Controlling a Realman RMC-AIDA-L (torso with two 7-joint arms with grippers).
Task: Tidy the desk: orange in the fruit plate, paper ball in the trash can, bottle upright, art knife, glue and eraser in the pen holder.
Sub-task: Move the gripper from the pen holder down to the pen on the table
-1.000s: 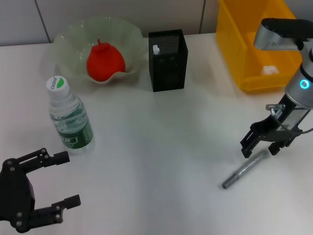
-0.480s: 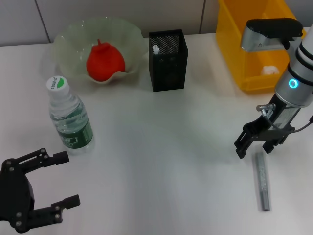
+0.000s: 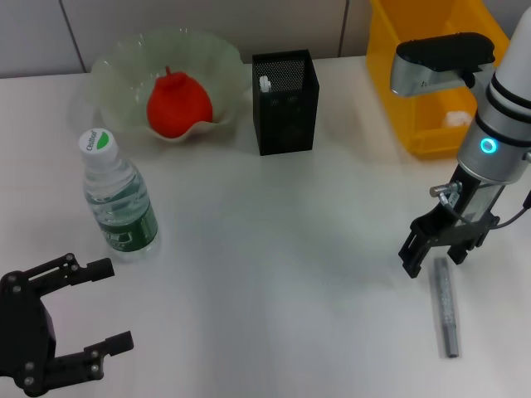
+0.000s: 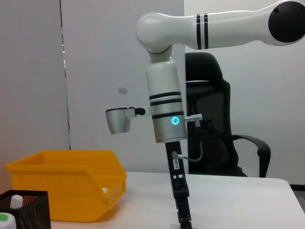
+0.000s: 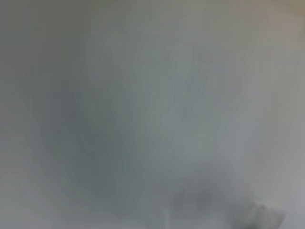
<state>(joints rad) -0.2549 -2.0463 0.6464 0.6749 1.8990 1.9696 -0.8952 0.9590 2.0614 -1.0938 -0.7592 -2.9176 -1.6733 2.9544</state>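
right gripper [image 3: 434, 259] hangs low over the white desk [image 3: 274, 249], fingers spread apart & holding nothing, tips just above the far end of the grey art knife [image 3: 446, 305], which lies flat on the desk pointing toward the robot. can't tell if a fingertip touches it. left gripper [image 3: 79, 313] sits parked at the near left corner, claw wide, empty.

rest of the desk: orange [image 3: 177, 104] rests inside the pale green fruit plate [image 3: 116, 62] at the far left. bottle [image 3: 117, 195] stands upright just in front of the plate, green-and-white cap up. black mesh pen holder [image 3: 284, 102] stands beside the plate, w/ a small white-topped item showing inside near its rim. yellow trash can [image 3: 423, 75] sits at the far right behind the right arm; paper ball [image 3: 453, 118] lies inside it.

left wrist view looks across the desk at the right arm's white forearm & black gripper reaching down to the surface, the trash can [image 4: 66, 186] beside it, a black office chair [image 4: 214, 129] behind. right wrist view is a grey blur; nothing readable there.
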